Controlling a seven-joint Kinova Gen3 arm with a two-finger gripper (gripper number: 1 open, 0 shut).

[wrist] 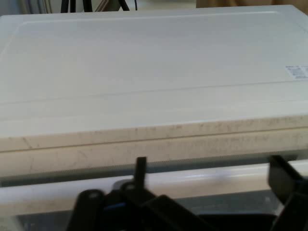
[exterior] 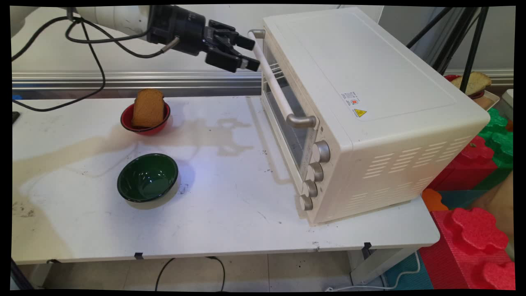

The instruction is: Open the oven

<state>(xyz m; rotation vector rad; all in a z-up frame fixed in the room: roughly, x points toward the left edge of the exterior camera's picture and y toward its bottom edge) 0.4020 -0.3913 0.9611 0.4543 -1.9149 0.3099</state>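
Note:
A cream toaster oven (exterior: 370, 82) stands on the right of the white table (exterior: 230, 205), its glass door shut. My gripper (exterior: 251, 53) is open at the far upper end of the long door handle (exterior: 275, 82), with both fingers on the left side of the bar. Whether the fingers touch it I cannot tell. In the hand view the gripper (wrist: 209, 168) faces the handle (wrist: 202, 175), with the oven's top (wrist: 154, 62) beyond it. Nothing is held.
A red bowl (exterior: 128, 122) holding a slice of toast (exterior: 148, 107) sits at the back left. An empty dark green bowl (exterior: 148, 177) is nearer the front. Red and green foam blocks (exterior: 472, 238) and another bread slice (exterior: 472, 82) lie off the table's right.

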